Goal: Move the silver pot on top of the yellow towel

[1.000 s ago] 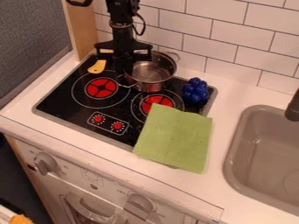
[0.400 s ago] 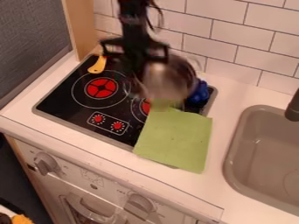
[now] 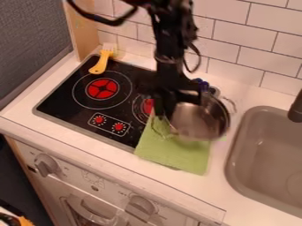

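Pot [image 3: 203,121], silver, 1 pc.: over upper R of towel [image 3: 171,153], overhanging its R edge; ht. above cloth unclear. Gripper [image 3: 167,115]: jaws pinching pot's L side, bulk to view R. Next, prob.: ease L/frontward, lower.

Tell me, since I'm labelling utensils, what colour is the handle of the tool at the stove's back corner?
Yellow handle, in the camera view.

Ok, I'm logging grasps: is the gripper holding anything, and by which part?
Yes, the silver pot, by its rim on the picture's left side; the gripper hides the exact contact spot.
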